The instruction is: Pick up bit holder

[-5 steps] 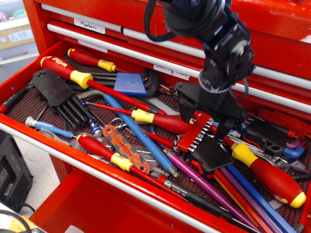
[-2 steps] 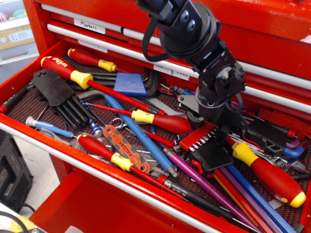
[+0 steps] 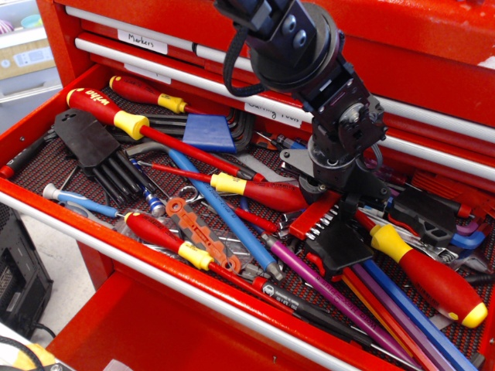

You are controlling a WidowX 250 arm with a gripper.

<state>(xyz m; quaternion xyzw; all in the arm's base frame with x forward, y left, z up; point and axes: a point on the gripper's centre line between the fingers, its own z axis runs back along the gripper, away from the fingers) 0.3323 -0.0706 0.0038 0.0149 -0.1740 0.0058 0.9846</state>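
Note:
The bit holder (image 3: 312, 220) is a short red bar with a row of silver bits along its lower right side. It lies tilted in the open tool drawer (image 3: 155, 267), right of centre. My black gripper (image 3: 334, 199) comes down from above onto the bar's upper right end. Its fingers look closed around that end, and the wrist hides the contact. The bar still lies low among the tools. A black holder (image 3: 340, 243) lies just below it.
A red-and-yellow screwdriver (image 3: 259, 192) lies just left of the bit holder. An orange-and-grey strip with holes (image 3: 203, 232) is at the front, and a black fan-shaped hex key holder (image 3: 93, 143) at the left. Long purple and blue tools (image 3: 363, 297) lie at the front right. Closed red drawers rise behind.
My gripper has turned and dropped onto the bit holder's upper end. The bar has swung only slightly, to a little flatter slant. The drawer contents have shifted slightly.

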